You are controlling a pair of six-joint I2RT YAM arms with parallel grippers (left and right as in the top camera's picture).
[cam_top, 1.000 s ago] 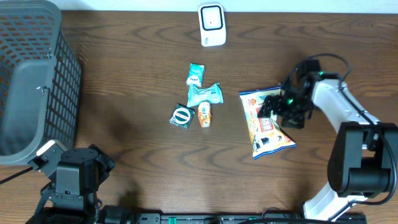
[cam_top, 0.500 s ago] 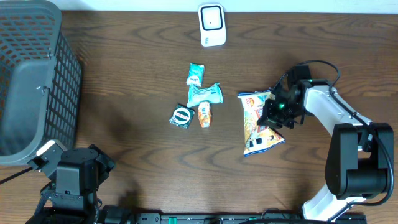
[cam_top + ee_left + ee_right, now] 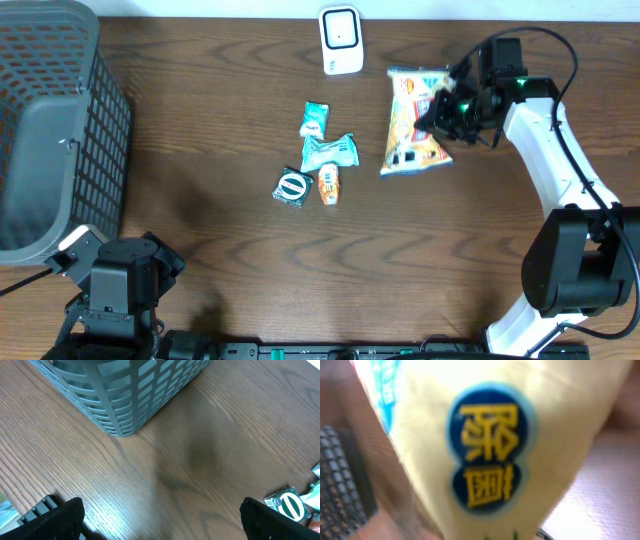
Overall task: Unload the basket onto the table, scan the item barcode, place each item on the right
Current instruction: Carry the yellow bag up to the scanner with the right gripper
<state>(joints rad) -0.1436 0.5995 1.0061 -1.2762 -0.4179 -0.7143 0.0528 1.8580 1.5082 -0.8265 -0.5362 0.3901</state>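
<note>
Overhead: right claw (image 3: 447,106) pinched on edge of snack bag (image 3: 413,122), bag looks lifted, just right of scanner (image 3: 340,40). Edge-only grip, so bag could swing or slip out imo.

Left wrist: left claw (image 3: 162,525) spread wide, empty, over table (image 3: 200,460) near basket (image 3: 125,390).

Right wrist: bag fills blurry view, no barcode showing. Wrong face toward scanner = no read.

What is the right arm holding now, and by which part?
The snack bag, pinched by the right gripper along its side edge nearest the arm.
</note>
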